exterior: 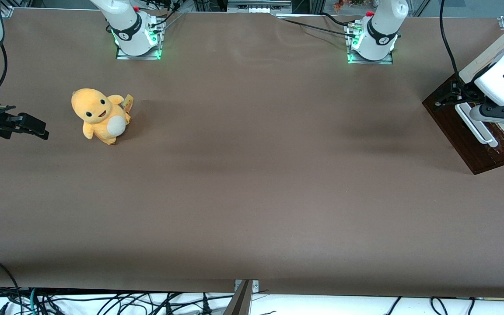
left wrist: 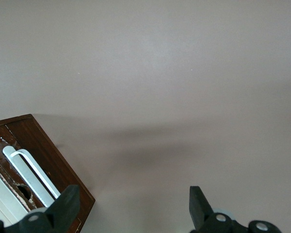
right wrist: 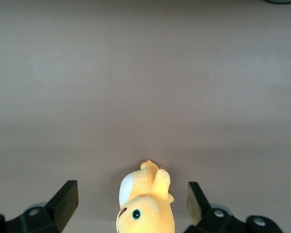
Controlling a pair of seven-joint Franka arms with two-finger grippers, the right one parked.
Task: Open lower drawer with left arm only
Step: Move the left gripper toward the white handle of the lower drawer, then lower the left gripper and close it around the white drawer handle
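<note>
The left arm (exterior: 503,76) hangs over the lower drawer (exterior: 462,129) at the working arm's end of the brown counter (exterior: 252,175), its black gripper (left wrist: 133,208) poised well above the drawer's glossy dark wooden front. The fingers (left wrist: 65,206) are spread wide and released, grasping nothing, one of them over the white bar handle (exterior: 475,124). The drawer front faces sideways toward the middle of the counter, the handle lying along it. An orange plush toy (exterior: 100,116) sits well apart from the drawer, toward the parked arm's end of the counter.
</note>
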